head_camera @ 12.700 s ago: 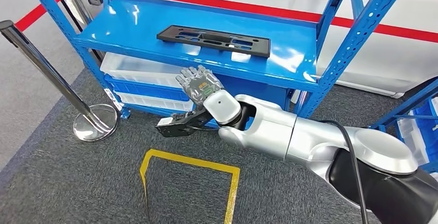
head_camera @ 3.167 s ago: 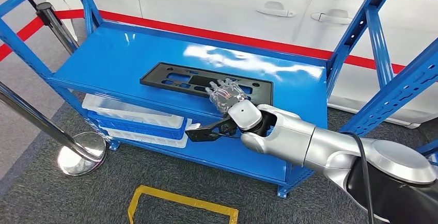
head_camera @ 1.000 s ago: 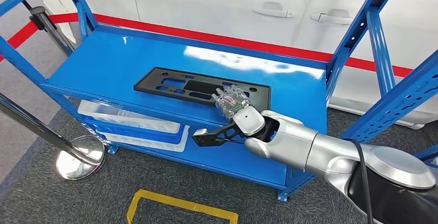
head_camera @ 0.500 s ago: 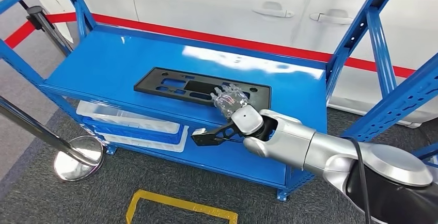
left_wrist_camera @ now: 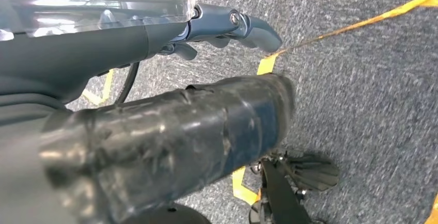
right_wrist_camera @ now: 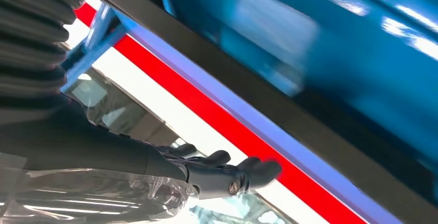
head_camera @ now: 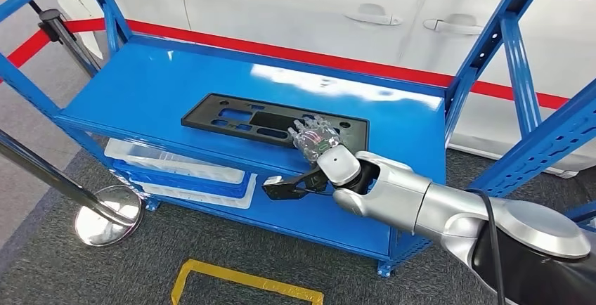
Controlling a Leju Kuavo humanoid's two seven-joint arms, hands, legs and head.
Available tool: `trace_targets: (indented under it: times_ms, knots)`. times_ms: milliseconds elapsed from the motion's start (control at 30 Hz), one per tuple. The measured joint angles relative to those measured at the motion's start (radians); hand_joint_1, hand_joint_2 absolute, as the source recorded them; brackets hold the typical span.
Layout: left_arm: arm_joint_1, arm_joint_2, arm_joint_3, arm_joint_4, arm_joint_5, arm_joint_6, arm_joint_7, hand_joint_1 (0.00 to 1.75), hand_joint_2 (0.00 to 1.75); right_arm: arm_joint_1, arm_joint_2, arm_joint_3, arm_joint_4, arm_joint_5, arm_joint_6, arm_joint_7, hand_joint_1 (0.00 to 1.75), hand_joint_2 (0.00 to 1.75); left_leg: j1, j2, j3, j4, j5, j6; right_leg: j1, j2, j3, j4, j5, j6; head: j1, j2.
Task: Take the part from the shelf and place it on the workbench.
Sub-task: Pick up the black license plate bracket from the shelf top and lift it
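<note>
On the upper deck of the blue shelf [head_camera: 162, 87], near its front edge, the flat black part [head_camera: 232, 117] lies with its long side across my view. My right hand [head_camera: 314, 138] is over the part's right end, fingers stretched forward and spread above it, the wrist camera hanging below the deck's front edge; whether the fingers touch the part I cannot tell. Nothing is clasped in that hand; the right wrist view has the fingers [right_wrist_camera: 227, 170] extended with open space around them. Left hand [left_wrist_camera: 155, 131] hangs toward grey carpet crossed by yellow tape [left_wrist_camera: 268, 64]; its fingers [left_wrist_camera: 243, 25] look stretched out with nothing in them, though the blur leaves me unsure. White trays [head_camera: 176, 168] sit on the lower deck. Behind the shelf stands a white car [head_camera: 337, 10], a red barrier band [head_camera: 316, 57] running in front of it. Chrome stanchion base [head_camera: 105, 213] at left.
</note>
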Motion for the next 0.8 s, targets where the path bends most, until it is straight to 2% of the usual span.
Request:
trace_targets:
  times_ms: [33, 100, 167, 200, 233, 267, 333, 367, 400, 433, 533, 567, 600, 667, 700, 733, 767, 800]
  knots:
    - [0.000, 0.000, 0.000, 0.000, -0.001, 0.000, 0.000, 0.00, 0.00, 0.000, 0.000, -0.001, 0.000, 0.000, 0.000, 0.000, 0.00, 1.75, 0.001, 0.001, -0.002, 0.006, -0.006, -0.005, -0.002, 0.000, 0.003, -0.004, 0.002, -0.004, 0.000, 0.000]
    - [0.001, 0.001, 0.000, 0.000, -0.001, 0.000, 0.000, 0.00, 0.00, -0.001, 0.000, -0.003, 0.000, 0.000, -0.001, 0.000, 0.00, 1.75, 0.002, 0.003, -0.028, 0.067, -0.045, -0.014, -0.007, -0.001, 0.008, -0.011, 0.005, -0.013, -0.005, 0.000]
    - [0.000, 0.001, 0.000, 0.000, -0.001, 0.000, 0.000, 0.00, 0.00, 0.000, 0.000, -0.004, 0.001, 0.000, -0.001, -0.001, 0.00, 1.75, 0.004, 0.004, -0.089, 0.194, -0.103, -0.022, -0.006, -0.002, 0.009, -0.012, 0.004, -0.018, -0.008, 0.000]
    - [0.000, 0.001, -0.001, 0.000, -0.001, 0.000, 0.000, 0.00, 0.00, 0.002, 0.000, -0.004, 0.001, 0.000, -0.001, -0.001, 0.00, 1.75, 0.004, 0.004, -0.116, 0.248, -0.119, -0.024, -0.006, -0.002, 0.009, -0.011, 0.004, -0.019, -0.008, 0.000]
    - [0.001, 0.001, -0.001, 0.000, -0.001, 0.000, 0.000, 0.00, 0.00, 0.004, 0.000, -0.004, 0.002, 0.001, -0.002, -0.001, 0.00, 1.75, 0.004, 0.004, -0.130, 0.273, -0.118, -0.024, -0.005, -0.002, 0.009, -0.011, 0.004, -0.019, -0.008, 0.000]
    - [0.001, 0.001, -0.001, 0.000, -0.001, 0.000, 0.000, 0.00, 0.00, 0.005, 0.000, -0.004, 0.002, 0.001, -0.003, -0.001, 0.00, 1.75, 0.004, 0.004, -0.125, 0.259, -0.098, -0.023, -0.004, -0.001, 0.010, -0.011, 0.003, -0.019, -0.008, 0.000]
    - [0.002, 0.001, -0.001, 0.000, -0.002, 0.000, 0.001, 0.00, 0.00, 0.004, 0.000, -0.005, 0.002, 0.004, -0.011, -0.001, 0.00, 1.75, 0.003, 0.004, -0.068, 0.137, -0.029, -0.014, -0.004, 0.001, 0.013, -0.011, 0.002, -0.018, -0.008, 0.000]
    - [0.001, 0.002, -0.001, 0.000, -0.002, 0.000, 0.001, 0.00, 0.00, 0.003, 0.000, -0.008, 0.003, 0.006, -0.017, 0.000, 0.00, 1.75, 0.000, 0.004, -0.035, 0.070, -0.006, -0.008, -0.002, 0.001, 0.013, -0.010, 0.001, -0.016, -0.008, 0.000]
    - [0.000, 0.003, -0.001, 0.000, -0.002, 0.000, 0.001, 0.00, 0.00, 0.002, 0.000, -0.011, 0.003, 0.007, -0.022, 0.000, 0.00, 1.75, -0.003, 0.004, -0.011, 0.022, 0.008, -0.003, -0.001, 0.001, 0.012, -0.010, 0.001, -0.012, -0.008, 0.000]
    - [0.000, 0.004, -0.001, 0.000, -0.001, 0.000, 0.001, 0.00, 0.00, 0.001, -0.001, -0.015, 0.004, 0.008, -0.025, 0.001, 0.00, 1.75, -0.006, 0.003, 0.000, -0.002, 0.009, 0.001, -0.001, 0.002, 0.011, -0.010, 0.001, -0.008, -0.007, 0.000]
    - [0.000, 0.003, -0.001, 0.000, -0.001, 0.000, 0.002, 0.00, 0.00, 0.000, -0.001, -0.022, 0.005, 0.012, -0.030, 0.002, 0.00, 1.75, -0.004, 0.003, 0.007, -0.016, 0.011, 0.013, 0.001, 0.002, 0.009, -0.009, -0.001, 0.008, -0.007, 0.000]
    - [0.000, 0.002, -0.001, 0.000, -0.001, 0.000, 0.003, 0.00, 0.00, 0.000, -0.001, -0.025, 0.005, 0.014, -0.032, 0.003, 0.00, 1.75, -0.001, 0.004, 0.010, -0.021, 0.014, 0.019, 0.001, 0.001, 0.003, 0.006, -0.013, 0.013, -0.004, 0.000]
    - [0.000, 0.002, -0.001, 0.000, -0.001, -0.001, 0.003, 0.00, 0.00, 0.000, -0.002, -0.028, 0.006, 0.016, -0.033, 0.004, 0.00, 1.75, 0.002, 0.006, 0.014, -0.027, 0.017, 0.025, 0.002, 0.001, -0.012, 0.041, -0.035, 0.018, -0.002, 0.000]
    - [0.000, 0.002, -0.001, 0.000, -0.002, -0.001, 0.003, 0.00, 0.00, 0.002, -0.002, -0.032, 0.007, 0.019, -0.035, 0.006, 0.00, 1.75, 0.003, 0.007, 0.016, -0.030, 0.018, 0.031, -0.002, -0.001, -0.069, 0.160, -0.096, 0.024, 0.002, 0.000]
    - [0.000, 0.002, -0.001, 0.000, -0.002, -0.001, 0.003, 0.00, 0.00, 0.005, -0.002, -0.032, 0.008, 0.019, -0.035, 0.008, 0.00, 1.75, 0.003, 0.007, 0.016, -0.029, 0.017, 0.032, -0.004, -0.001, -0.097, 0.218, -0.116, 0.027, 0.002, 0.000]
    - [0.000, 0.002, -0.002, 0.000, -0.002, -0.001, 0.004, 0.00, 0.00, 0.009, -0.002, -0.032, 0.008, 0.020, -0.036, 0.008, 0.00, 1.75, 0.003, 0.007, 0.016, -0.028, 0.016, 0.032, -0.006, -0.001, -0.114, 0.251, -0.121, 0.029, 0.002, 0.000]
    - [0.000, 0.002, -0.002, 0.000, -0.002, -0.001, 0.004, 0.00, 0.00, 0.012, -0.003, -0.032, 0.009, 0.021, -0.036, 0.008, 0.00, 1.75, 0.003, 0.006, 0.016, -0.027, 0.015, 0.031, -0.007, -0.002, -0.115, 0.248, -0.107, 0.030, 0.002, 0.000]
    - [0.000, 0.002, -0.002, 0.000, -0.002, -0.001, 0.005, 0.00, 0.00, 0.014, -0.003, -0.033, 0.010, 0.022, -0.037, 0.009, 0.00, 1.75, 0.003, 0.005, 0.017, -0.024, 0.013, 0.029, -0.008, -0.003, -0.095, 0.206, -0.076, 0.029, 0.003, 0.000]
